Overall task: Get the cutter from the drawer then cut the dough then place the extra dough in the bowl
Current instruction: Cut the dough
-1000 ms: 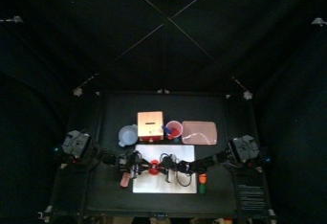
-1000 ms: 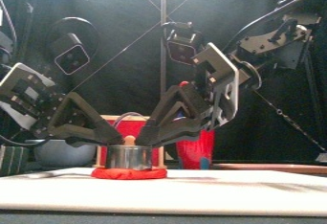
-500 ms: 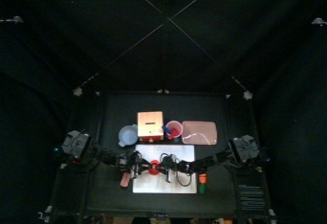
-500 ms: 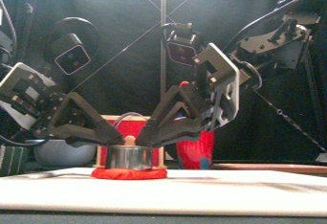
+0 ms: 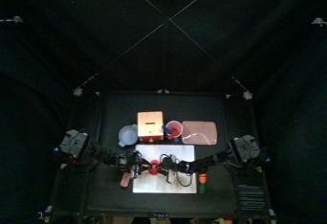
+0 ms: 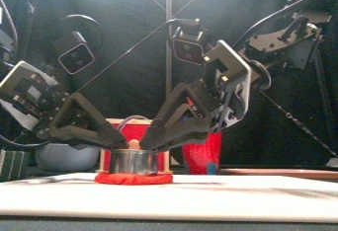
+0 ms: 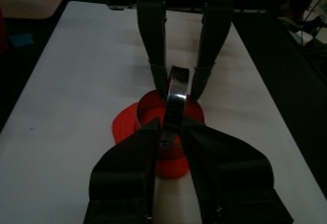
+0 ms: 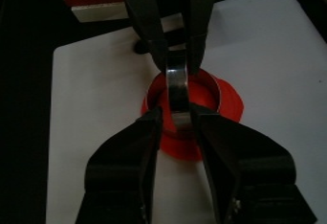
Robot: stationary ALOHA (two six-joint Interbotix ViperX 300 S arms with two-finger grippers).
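Cutter (image 6: pixel 129 161): sits on red dough (image 6: pixel 133 178), on white board (image 6: pixel 251 188), surface front-centre. I see left hand (image 7: pixel 173 123) at its 9 o'clock and right hand (image 8: pixel 179 116) at 3 o'clock, both narrow, each pinching the cutter's rim.

White cutting board (image 6: pixel 244 187), pink tray (image 5: pixel 200 131) behind, red cup (image 6: pixel 203 158)

From where I stand, the left arm (image 6: pixel 53 112) and right arm (image 6: pixel 284 33) are black, built of thick jointed links. The left gripper (image 7: pixel 173 123) and right gripper (image 8: pixel 179 108) each have two long jaws, broad at the root, narrowing to the tips, black inside and greyer outside. A pale cross-plate (image 6: pixel 227 65) tops each pair.
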